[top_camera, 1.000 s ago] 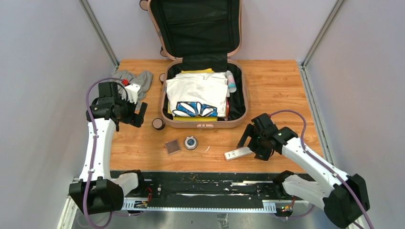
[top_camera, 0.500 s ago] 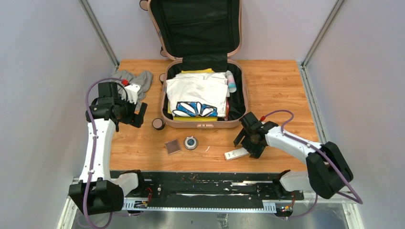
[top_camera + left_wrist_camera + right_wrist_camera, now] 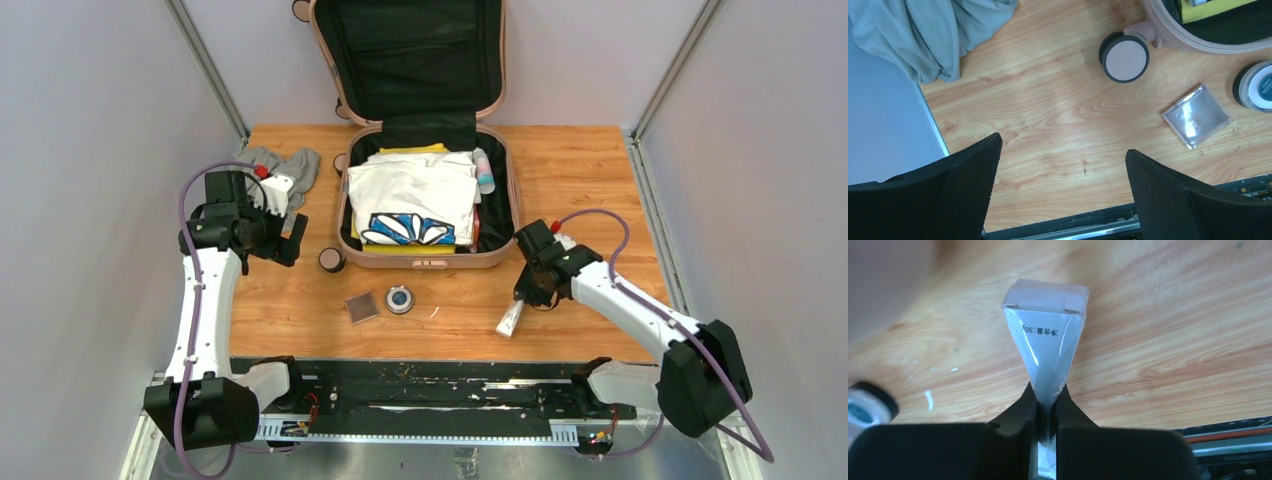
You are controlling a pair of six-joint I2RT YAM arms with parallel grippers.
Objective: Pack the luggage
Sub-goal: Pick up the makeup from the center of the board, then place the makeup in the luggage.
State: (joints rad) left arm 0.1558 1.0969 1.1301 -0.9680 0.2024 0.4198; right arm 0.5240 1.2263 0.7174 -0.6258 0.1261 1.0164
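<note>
Just ahead and left of your right gripper (image 3: 527, 292), the luggage (image 3: 430, 262) is lying open, with clothes (image 3: 412, 190) filling it. You are pinching the white box partway along, its sides squeezed in, so it is risking a swing or slip at the rim. Your left gripper (image 3: 1063, 146) is hanging wide and empty near the wheel (image 3: 1124, 57).

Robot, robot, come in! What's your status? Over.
Left end effector open, empty. Right end effector shut on white box. Luggage open, shirts inside. Nothing blocking the path.
</note>
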